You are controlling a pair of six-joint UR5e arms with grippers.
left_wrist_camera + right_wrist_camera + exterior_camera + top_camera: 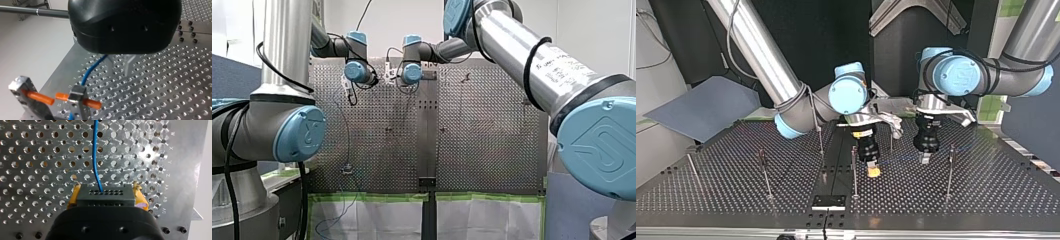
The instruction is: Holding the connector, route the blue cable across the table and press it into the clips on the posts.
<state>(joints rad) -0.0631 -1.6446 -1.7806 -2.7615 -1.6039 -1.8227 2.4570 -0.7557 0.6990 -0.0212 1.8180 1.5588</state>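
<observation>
Right wrist view: right gripper [106,194] w/ yellow pads clamps black rectangular connector [106,198], thin blue cable [95,152] runs ahead over perforated metal table [37,157]; left gripper [123,64] at cable, open/shut can't tell; prob routing step, next needs cable pressed into metal clip w/ orange pins [77,97].

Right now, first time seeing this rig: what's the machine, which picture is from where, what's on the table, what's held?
Two robot arms work over a perforated metal table. The front view looks from behind them; the top view faces them from across the table, so their sides swap. The other two pictures come from cameras on each wrist. Thin posts stand on the table. My right hand, with yellow pads, grips a black connector. A blue cable leaves it, passes under my left hand and reaches a metal clip with orange pieces.
</observation>
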